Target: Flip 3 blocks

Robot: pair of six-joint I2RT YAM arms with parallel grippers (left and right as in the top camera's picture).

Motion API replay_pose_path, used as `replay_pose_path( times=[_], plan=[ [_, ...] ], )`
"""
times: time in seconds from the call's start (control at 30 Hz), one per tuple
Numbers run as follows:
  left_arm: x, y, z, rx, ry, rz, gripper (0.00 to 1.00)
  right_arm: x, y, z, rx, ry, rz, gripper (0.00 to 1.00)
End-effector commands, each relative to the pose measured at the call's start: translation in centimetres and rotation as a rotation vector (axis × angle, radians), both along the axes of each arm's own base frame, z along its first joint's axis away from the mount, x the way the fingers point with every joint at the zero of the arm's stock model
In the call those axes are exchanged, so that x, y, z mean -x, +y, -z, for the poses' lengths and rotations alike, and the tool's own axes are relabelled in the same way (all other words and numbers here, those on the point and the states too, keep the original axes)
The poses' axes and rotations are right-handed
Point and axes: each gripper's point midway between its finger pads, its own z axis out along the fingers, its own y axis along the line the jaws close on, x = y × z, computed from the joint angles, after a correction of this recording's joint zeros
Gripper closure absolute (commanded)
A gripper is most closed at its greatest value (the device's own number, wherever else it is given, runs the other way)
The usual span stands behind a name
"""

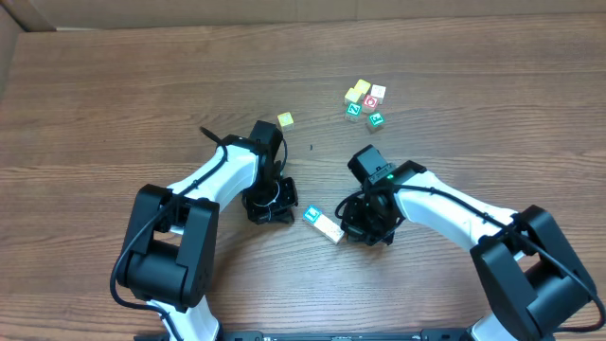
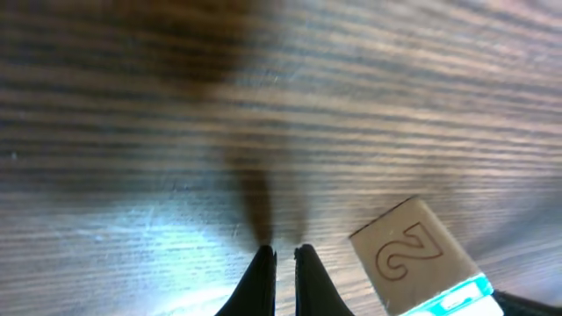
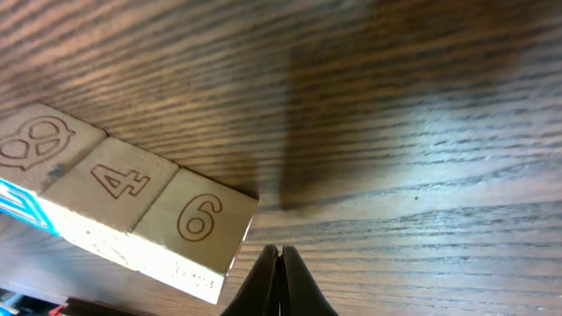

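Note:
Three pale wooden blocks lie side by side in a short row [image 1: 323, 223] between my two grippers. In the right wrist view their faces read 8 [image 3: 35, 145], 4 [image 3: 114, 184] and 6 [image 3: 200, 219], with a blue-framed side at the 8 end. My right gripper [image 3: 279, 251] is shut and empty, its tips just right of the 6 block. The left wrist view shows an end block with a 2 [image 2: 411, 254] and a teal-framed side. My left gripper [image 2: 281, 253] is shut on nothing, a little to the left of that block, low over the table.
A lone bright yellow cube [image 1: 285, 120] sits behind the left arm. A tight group of yellow, green, red and white cubes [image 1: 365, 102] lies at the back right. Both arms reach in from the front edge.

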Motion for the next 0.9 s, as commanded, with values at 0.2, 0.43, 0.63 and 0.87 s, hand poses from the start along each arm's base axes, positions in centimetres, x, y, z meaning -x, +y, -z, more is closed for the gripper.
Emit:
replay_pose_path(
  times=[0.2, 0.43, 0.63, 0.87],
  plan=[
    [-1.0, -0.7, 0.0, 0.029, -0.052, 0.009, 0.96, 0.0, 1.0, 0.1, 0.057, -0.042, 0.042, 0.96],
    [-1.5, -0.9, 0.0, 0.034, -0.068, 0.001, 0.96, -0.1, 1.3, 0.1, 0.05, -0.053, 0.037, 0.96],
    [-1.4, -2.1, 0.0, 0.052, -0.085, 0.032, 0.96, -0.2, 1.4, 0.1, 0.049, -0.057, 0.037, 0.96],
    [-1.1, -2.3, 0.0, 0.051, -0.08, 0.041, 0.96, -0.1, 1.4, 0.1, 0.054, -0.047, 0.062, 0.96]
  ],
)
